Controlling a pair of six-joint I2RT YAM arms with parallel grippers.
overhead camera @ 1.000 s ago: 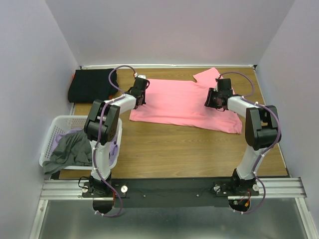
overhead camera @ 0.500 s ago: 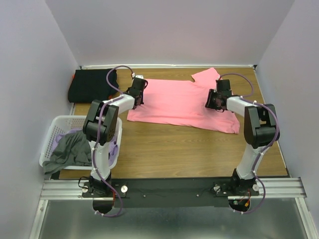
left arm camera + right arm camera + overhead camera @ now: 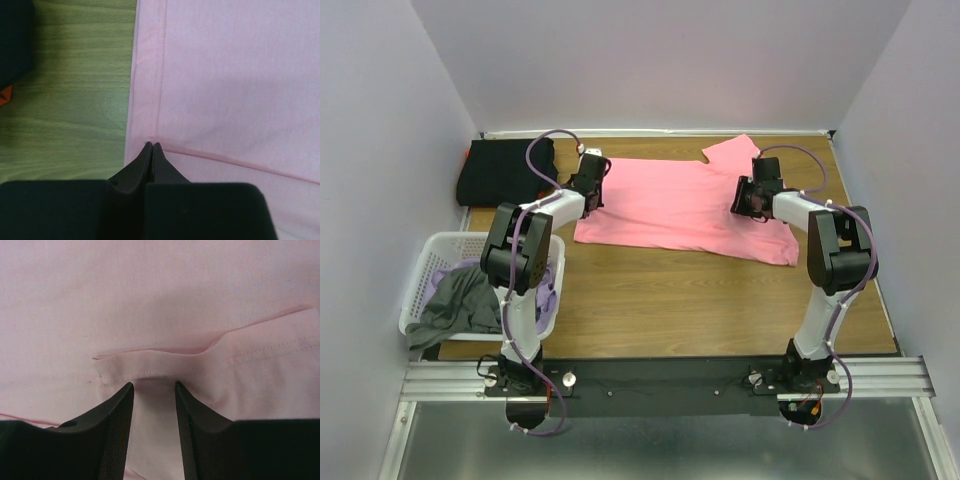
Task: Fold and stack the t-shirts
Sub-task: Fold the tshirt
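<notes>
The bright pink t-shirt lies spread flat on the wooden table, one sleeve pointing toward the back wall. My left gripper is at its left edge; in the left wrist view the tips are shut, pinching the pink cloth where a crease meets the hem. Over the shirt's right part, my right gripper has its jaws parted, with pink cloth below and a stitched hem curving just past the tips. A folded black t-shirt sits at the back left.
A white lattice basket stands at the near left beside the left arm. It holds a grey t-shirt hanging over its rim and some lavender cloth. Lavender walls close in the table on three sides.
The left gripper has moved slightly left, and the pink t-shirt has slid slightly left with it. The jaws look the same.
</notes>
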